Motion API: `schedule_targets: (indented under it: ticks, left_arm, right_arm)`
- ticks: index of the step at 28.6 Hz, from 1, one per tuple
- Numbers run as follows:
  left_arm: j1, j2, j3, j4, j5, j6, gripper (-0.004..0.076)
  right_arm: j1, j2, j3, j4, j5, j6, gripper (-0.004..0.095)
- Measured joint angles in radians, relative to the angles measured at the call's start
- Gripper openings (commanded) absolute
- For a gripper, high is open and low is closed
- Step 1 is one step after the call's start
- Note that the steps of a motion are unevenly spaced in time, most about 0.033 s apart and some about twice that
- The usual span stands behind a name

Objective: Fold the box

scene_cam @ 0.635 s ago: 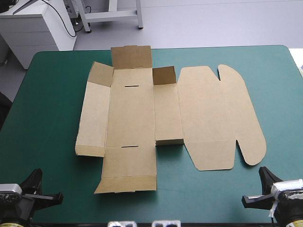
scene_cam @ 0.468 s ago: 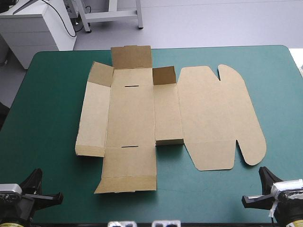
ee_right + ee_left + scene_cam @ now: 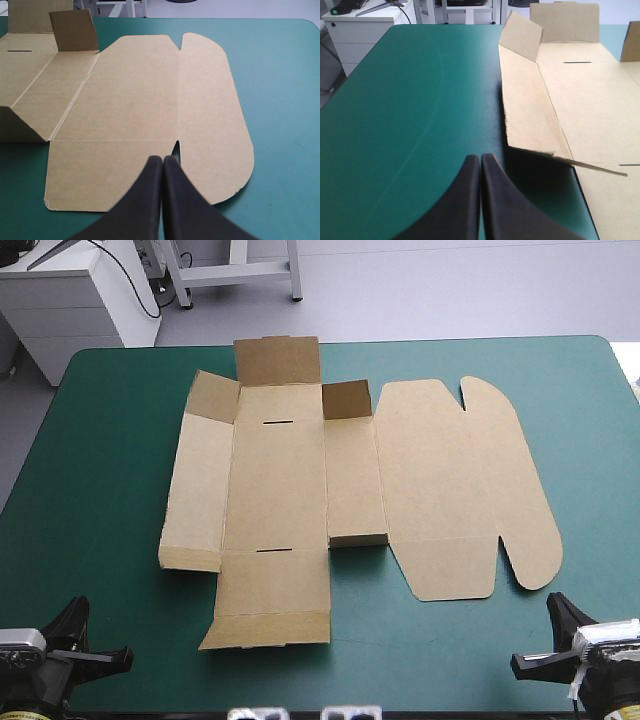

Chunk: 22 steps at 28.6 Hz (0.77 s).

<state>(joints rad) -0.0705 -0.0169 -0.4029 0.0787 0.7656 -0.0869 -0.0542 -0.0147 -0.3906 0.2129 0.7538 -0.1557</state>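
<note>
Two grippers low at the near corners, brown box [image 3: 280, 490] spread open mid-table on the teal-green cover [image 3: 100, 470], lid [image 3: 450, 480] flat to the right, far flaps [image 3: 278, 360] tilted up, left gripper [image 3: 480, 159] clenched to a point, left wall [image 3: 525, 115] just ahead, right gripper [image 3: 163, 160] clenched likewise, facing the lid.

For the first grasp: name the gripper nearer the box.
Right. The right gripper is at the lid edge of the box; the left gripper is apart, beside its wall.

Teal-green table cover [image 3: 100, 490]; white unit [image 3: 70, 300], perhaps cabinet, beyond far-left corner
</note>
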Motion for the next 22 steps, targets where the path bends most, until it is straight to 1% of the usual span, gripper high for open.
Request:
schedule_targets:
  ticks: [5,10,21,22]
  left_arm:
    - [0.000,0.009,-0.006,0.000,-0.011,0.000,-0.0008]
    - [0.000,0.130,-0.076,0.000,-0.011,0.000,-0.0008]
    - [0.000,0.610,-0.321,-0.006,-0.017,0.000,-0.0007]
    - [0.000,0.686,-0.358,-0.027,-0.012,0.003,-0.0003]
  right_arm:
    - [0.000,0.000,0.000,0.000,0.000,0.000,-0.0018]
    - [0.000,0.000,0.000,0.000,0.000,0.000,-0.0019]
    - [0.000,0.000,0.000,0.000,0.000,0.000,-0.0020]
    - [0.000,0.000,0.000,0.000,0.000,0.000,-0.0020]
